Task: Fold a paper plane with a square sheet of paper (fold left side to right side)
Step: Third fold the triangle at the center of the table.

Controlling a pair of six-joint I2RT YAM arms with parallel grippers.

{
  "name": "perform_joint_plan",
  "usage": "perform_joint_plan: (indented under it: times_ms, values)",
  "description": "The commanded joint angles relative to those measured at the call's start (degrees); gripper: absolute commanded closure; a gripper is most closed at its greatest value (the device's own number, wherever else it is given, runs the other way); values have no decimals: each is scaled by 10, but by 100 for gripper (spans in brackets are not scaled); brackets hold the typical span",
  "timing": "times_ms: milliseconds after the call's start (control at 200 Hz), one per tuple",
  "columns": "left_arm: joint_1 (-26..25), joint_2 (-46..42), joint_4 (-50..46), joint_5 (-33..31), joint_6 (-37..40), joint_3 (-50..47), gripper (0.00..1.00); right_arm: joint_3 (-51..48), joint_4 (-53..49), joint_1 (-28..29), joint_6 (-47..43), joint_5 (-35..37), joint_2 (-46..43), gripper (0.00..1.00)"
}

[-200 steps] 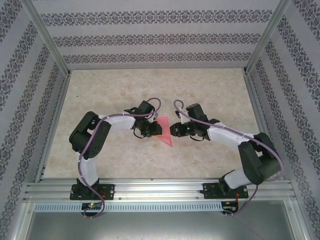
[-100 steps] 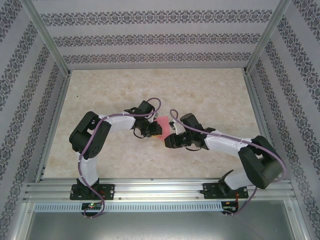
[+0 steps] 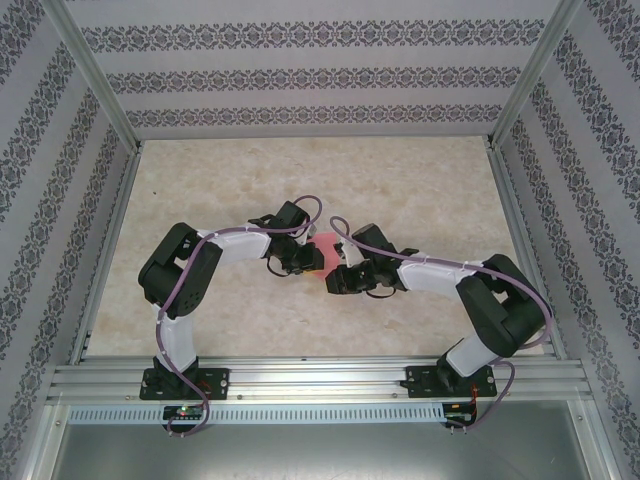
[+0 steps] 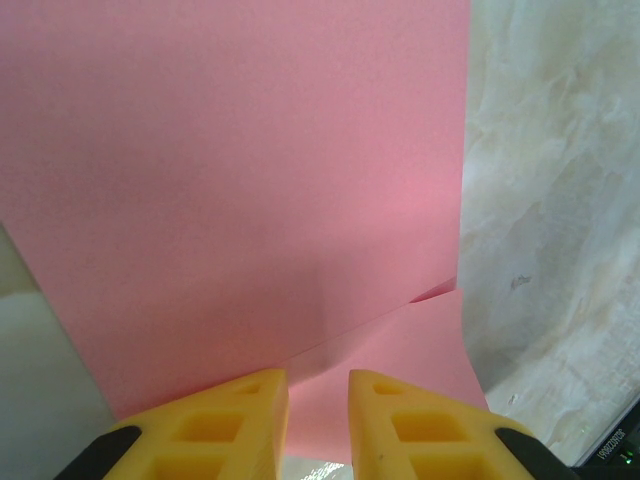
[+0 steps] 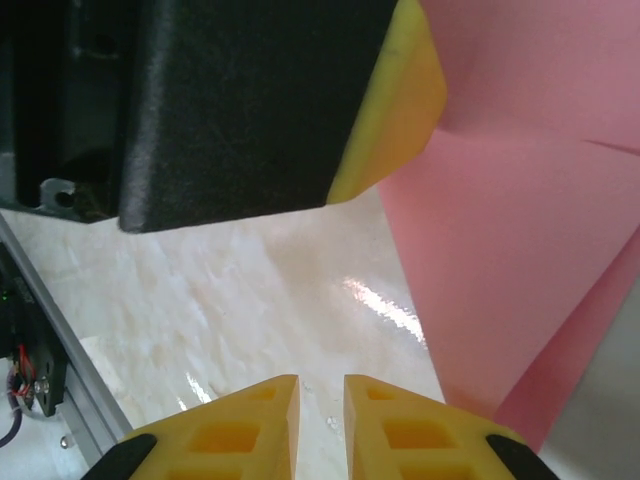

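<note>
Left hand (image 4: 318, 385) fingers nearly together over pink sheet of paper (image 4: 250, 170), grip not discernible, right hand (image 5: 321, 385) narrowly ajar, empty, beside it, sheet at middle of bench (image 5: 270, 290), smooth, folded flap overlapping.

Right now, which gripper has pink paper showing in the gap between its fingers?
The left gripper: the square sheet of paper fills its gap; the right gripper shows bare table.

A beige marbled tabletop (image 3: 400, 180) lies between white wallpapered walls with grey ornamental bands (image 3: 320, 80) on the left, far and right, with silver aluminium frame posts (image 3: 93, 75) rising at the far corners, a silver slotted aluminium rail (image 3: 320, 380) crossing the near edge, and a plain grey panel (image 3: 320, 450) nearer still.
</note>
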Motion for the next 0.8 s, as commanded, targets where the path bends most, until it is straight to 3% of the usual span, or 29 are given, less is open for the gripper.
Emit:
perform_joint_plan:
  times_ms: [0,794]
  values:
    - [-8,19,0,-20,4,6,75,16,-19,6,-11,17,12,80]
    - [-8,19,-4,-22,7,8,75,2,-21,-16,6,30,22,79]
